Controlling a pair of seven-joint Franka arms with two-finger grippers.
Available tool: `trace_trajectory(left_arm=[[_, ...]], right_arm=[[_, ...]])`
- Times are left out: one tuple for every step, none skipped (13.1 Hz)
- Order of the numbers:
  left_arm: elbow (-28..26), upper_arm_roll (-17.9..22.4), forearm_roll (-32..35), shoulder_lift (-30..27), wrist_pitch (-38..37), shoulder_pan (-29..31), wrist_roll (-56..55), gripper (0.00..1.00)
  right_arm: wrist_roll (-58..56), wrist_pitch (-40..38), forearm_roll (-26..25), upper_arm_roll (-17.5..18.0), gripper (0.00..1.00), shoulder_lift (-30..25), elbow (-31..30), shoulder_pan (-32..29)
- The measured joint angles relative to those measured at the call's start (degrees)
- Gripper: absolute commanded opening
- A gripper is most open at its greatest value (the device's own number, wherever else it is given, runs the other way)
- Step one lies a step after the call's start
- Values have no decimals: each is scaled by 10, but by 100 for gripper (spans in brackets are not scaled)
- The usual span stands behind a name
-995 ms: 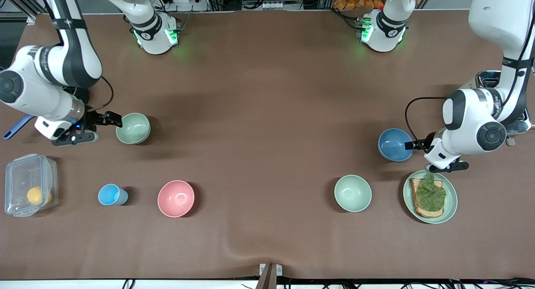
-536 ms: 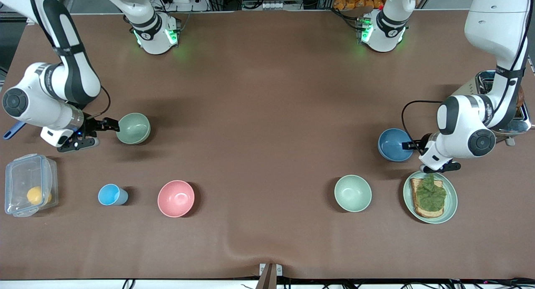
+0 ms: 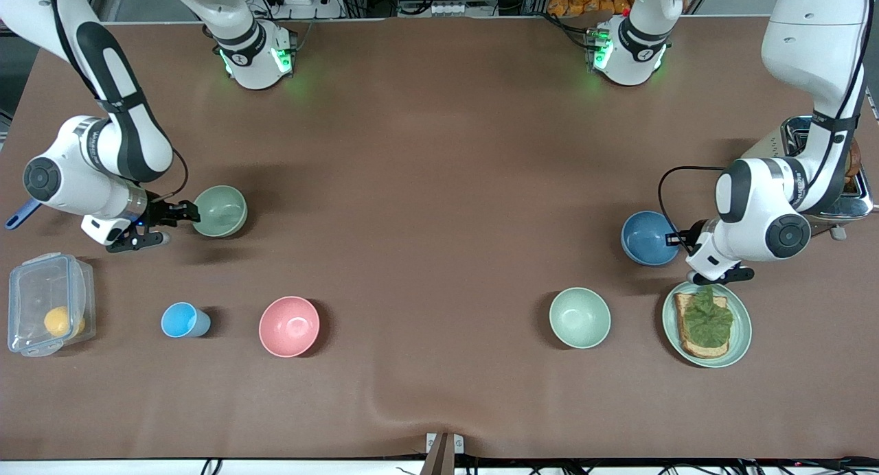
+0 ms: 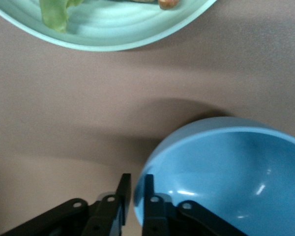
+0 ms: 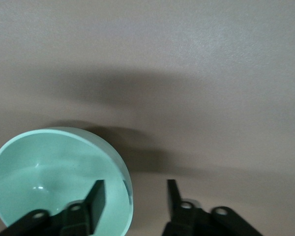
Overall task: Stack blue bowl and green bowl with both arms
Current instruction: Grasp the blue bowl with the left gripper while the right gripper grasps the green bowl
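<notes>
The blue bowl sits upright on the table toward the left arm's end. My left gripper is at its rim, closing on it with one finger inside and one outside; the left wrist view shows the gripper not yet pinching the bowl. The green bowl sits toward the right arm's end. My right gripper is open at its rim. The right wrist view shows this gripper straddling the rim of the bowl, one finger inside and one outside, not touching.
A mint-green bowl and a green plate with toast lie nearer the camera than the blue bowl. A pink bowl, a light-blue cup and a clear box lie nearer than the green bowl. A toaster stands by the left arm.
Both arms have shifted their elbows a little and settled lower at the bowls' rims. The bowls have not moved.
</notes>
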Motion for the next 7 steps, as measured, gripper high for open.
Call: trace_trajectory(left_arm=[[0,0,0,0,0,0,0,0],[1,-2,-1,0,-1,0,0,0],[4,-3,-1,-3,-4,-1,0,0],[7,-4,-1,-4,-4,-2,0,0],[8,-6,-1,-4,-4,-2,0,0],[11,-8,-1,-4,-3,-2,0,0],[15,-11,-1,-4,-3,-2,0,0]], right_arm=[[0,14,5,1,46,0,-9,0],[0,26,8,2,31,1,-18,0],[0,34,9,3,18,2,-24,0],[0,37,9,3,4,2,-26,0],[0,38,10,3,0,2,-27,0],[0,38,11,4,0,2,-27,0],[1,38,15,4,0,1,-26,0]])
